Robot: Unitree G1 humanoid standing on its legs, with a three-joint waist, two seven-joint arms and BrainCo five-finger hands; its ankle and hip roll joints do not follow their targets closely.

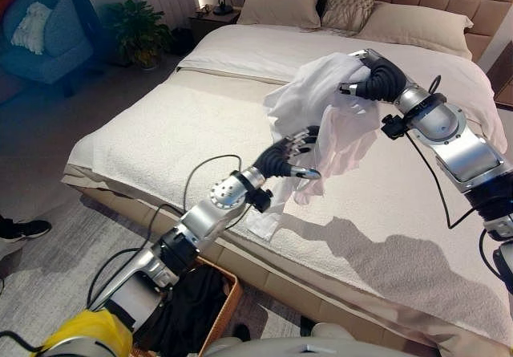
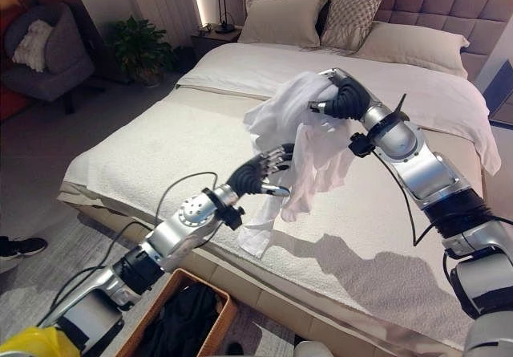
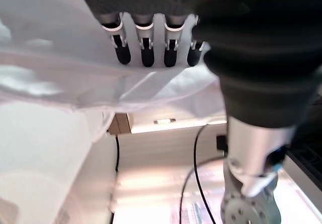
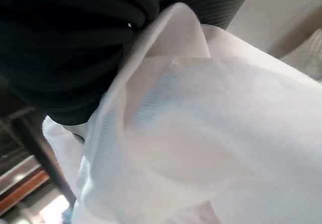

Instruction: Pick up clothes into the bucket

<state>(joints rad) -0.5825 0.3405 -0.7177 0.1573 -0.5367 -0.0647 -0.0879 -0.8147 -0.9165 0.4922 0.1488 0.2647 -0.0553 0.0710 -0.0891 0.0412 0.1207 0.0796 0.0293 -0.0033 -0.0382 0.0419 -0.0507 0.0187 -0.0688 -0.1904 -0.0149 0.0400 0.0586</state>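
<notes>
**White cloth held up over the bed**

The white cloth (image 1: 321, 104) hangs in the air above the bed (image 1: 176, 124). It does not lie flat. The top part is bunched up, and the bottom part dangles down so its end touches the bed cover near the front edge.

The right hand (image 1: 370, 75) is at the top of the cloth. It holds the bunched part up high, with the cloth draped over it. In the right wrist view the cloth (image 4: 201, 133) covers nearly everything, so its fingers are hidden there. From the head views the hand looks curled round the cloth.

The left hand (image 1: 290, 156) is lower down, at the hanging part of the cloth. Its fingers are spread open and do not grip the cloth. In the left wrist view the fingers (image 3: 147, 53) lie against the cloth (image 3: 75, 78).

A brown woven basket (image 2: 220, 313) stands on the floor by the near side of the bed, below the left arm. Dark clothes (image 2: 180, 321) are inside it.

Pillows (image 1: 280, 0) sit at the head of the bed. A blue armchair (image 1: 48, 40) and a green plant (image 1: 140, 28) stand across the room. A person's black shoe (image 1: 24, 229) shows on the floor at the left.
</notes>
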